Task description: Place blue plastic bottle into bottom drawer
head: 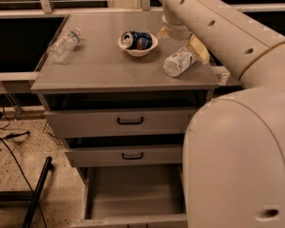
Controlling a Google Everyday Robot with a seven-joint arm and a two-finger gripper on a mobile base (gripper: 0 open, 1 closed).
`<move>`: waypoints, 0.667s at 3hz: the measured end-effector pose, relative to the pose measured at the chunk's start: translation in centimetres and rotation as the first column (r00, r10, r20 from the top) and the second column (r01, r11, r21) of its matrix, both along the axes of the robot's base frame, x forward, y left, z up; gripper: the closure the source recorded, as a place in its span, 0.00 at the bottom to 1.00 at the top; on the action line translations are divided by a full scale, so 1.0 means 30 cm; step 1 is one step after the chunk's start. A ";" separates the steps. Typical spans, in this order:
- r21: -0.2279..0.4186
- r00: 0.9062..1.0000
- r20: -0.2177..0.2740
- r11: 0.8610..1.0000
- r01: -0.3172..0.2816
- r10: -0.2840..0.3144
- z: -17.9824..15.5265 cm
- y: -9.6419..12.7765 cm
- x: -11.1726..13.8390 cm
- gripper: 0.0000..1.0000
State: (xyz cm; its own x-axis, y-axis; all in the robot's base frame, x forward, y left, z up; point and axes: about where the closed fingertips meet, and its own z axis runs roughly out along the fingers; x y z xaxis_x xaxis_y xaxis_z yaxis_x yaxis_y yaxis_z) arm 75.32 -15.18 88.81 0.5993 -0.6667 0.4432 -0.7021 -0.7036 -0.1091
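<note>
Left edge of cabinet top (109,68): smaller bottle (64,44) lying down. Centre: bowl (138,52) holding soda can (137,40). Below: bottom drawer (133,196) pulled open. Right side of top: blue plastic bottle (177,63) on its side, gripper (196,50) at its far end, seemingly touching; open or clamped, cannot tell.

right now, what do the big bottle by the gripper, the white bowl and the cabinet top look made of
Blue plastic bottle: clear thin plastic, see-through, with a printed label. Bowl: glossy white, ceramic or plastic. Cabinet top: matte grey, probably painted metal. Gripper, at the bottle's far end: tan, matte; material unclear.
</note>
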 end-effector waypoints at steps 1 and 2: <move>0.000 0.999 -0.039 1.000 -0.022 0.022 -0.046 -0.008 0.007 0.00; -0.009 0.997 -0.072 0.999 -0.031 0.030 -0.097 -0.018 0.022 0.00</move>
State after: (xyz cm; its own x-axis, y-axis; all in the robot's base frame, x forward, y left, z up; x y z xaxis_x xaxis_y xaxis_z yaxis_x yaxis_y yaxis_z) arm 76.00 -15.71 85.89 0.6494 -0.6437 0.4049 -0.6863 -0.7254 -0.0524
